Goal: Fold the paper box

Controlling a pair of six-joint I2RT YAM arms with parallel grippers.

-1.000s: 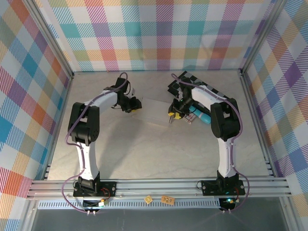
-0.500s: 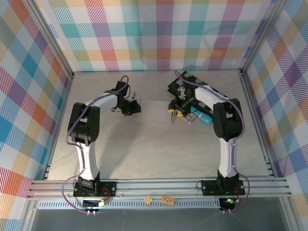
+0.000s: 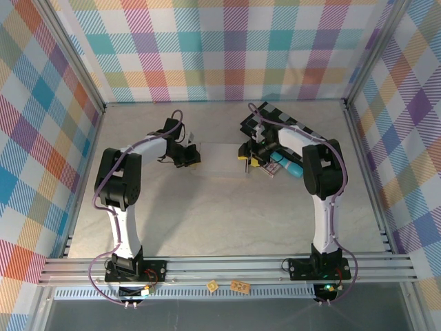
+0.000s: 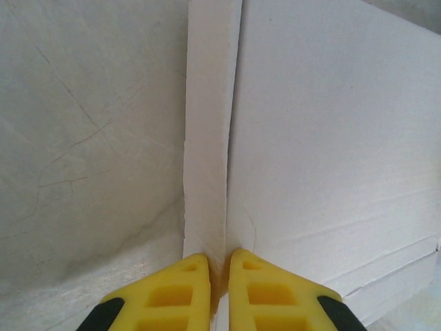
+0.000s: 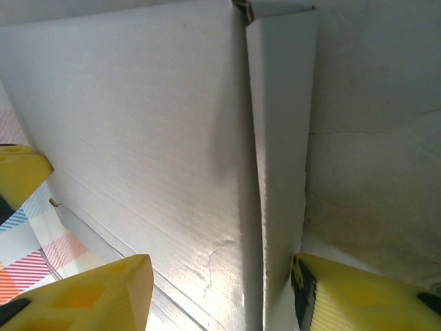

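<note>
Top external view: we see the flat white thin-cardboard paper box (image 3: 219, 153) lying on the pale marbled table (image 3: 220, 214), between the two arms' tips.
Left gripper (image 4: 219, 265): we see its yellow fingers (image 4: 176, 289) almost together, pinching a raised narrow side flap of the paper box.
Right gripper (image 5: 220, 296): we see its yellow fingers (image 5: 76, 293) spread wide, straddling the opposite flap, gripping nothing.

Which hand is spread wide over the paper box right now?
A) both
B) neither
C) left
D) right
D: the right hand stands wide open astride a flap of the paper box, while the left hand is pinched nearly together on a fold of it.
</note>
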